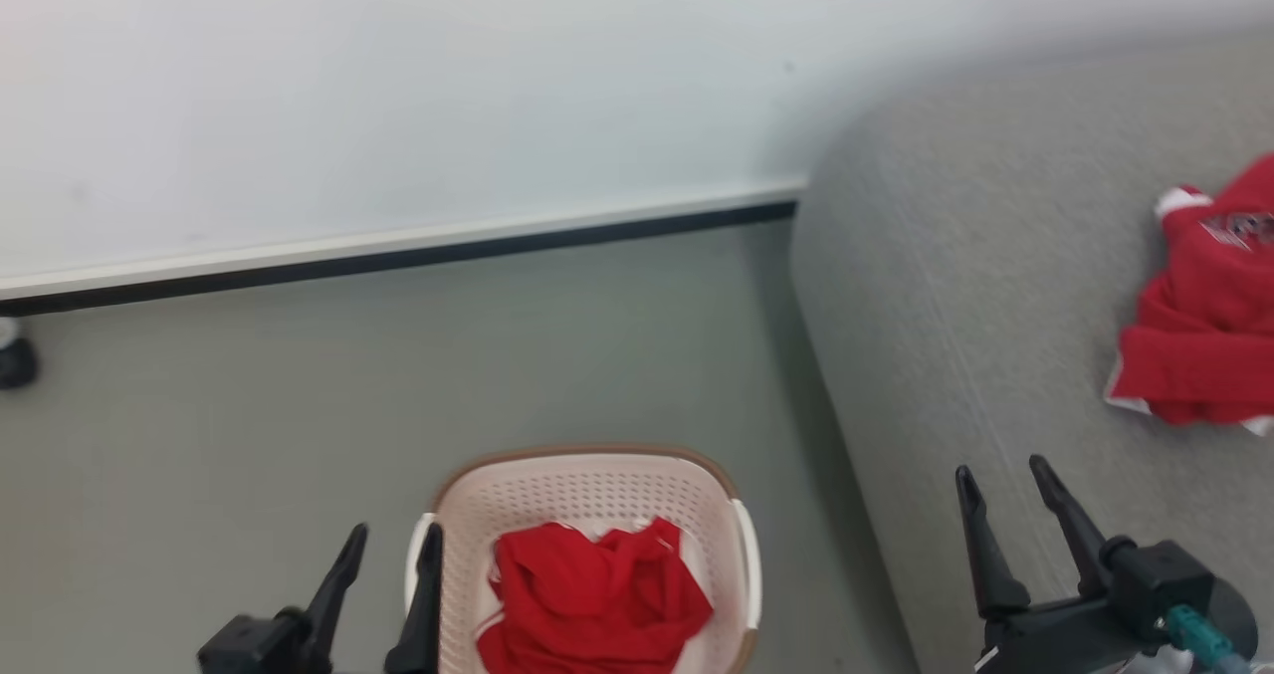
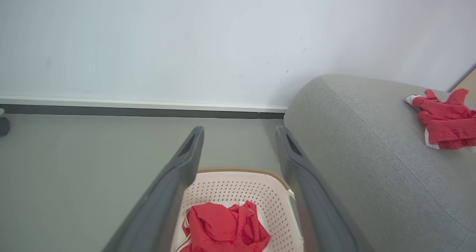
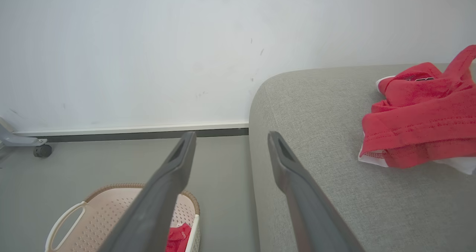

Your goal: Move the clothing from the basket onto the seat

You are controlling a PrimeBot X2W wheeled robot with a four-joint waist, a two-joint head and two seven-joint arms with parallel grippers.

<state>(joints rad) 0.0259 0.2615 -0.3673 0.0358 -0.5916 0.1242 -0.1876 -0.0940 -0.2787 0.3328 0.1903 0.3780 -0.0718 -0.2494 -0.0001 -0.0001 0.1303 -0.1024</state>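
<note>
A crumpled red garment sits in the basket on the floor, just beside the sofa, where another red top already lies. The left fingers are spread and empty by the basket's side. The right fingers are spread over the sofa's edge. A shallow pinch could catch only one loose fold, so the rest might drag, snag the rim or tip the light basket.

The left gripper sits at the lower left of the head view, pointing up, jaws spread wide and empty. The right gripper, at the lower right, is spread the same way, with nothing between its jaws.
</note>
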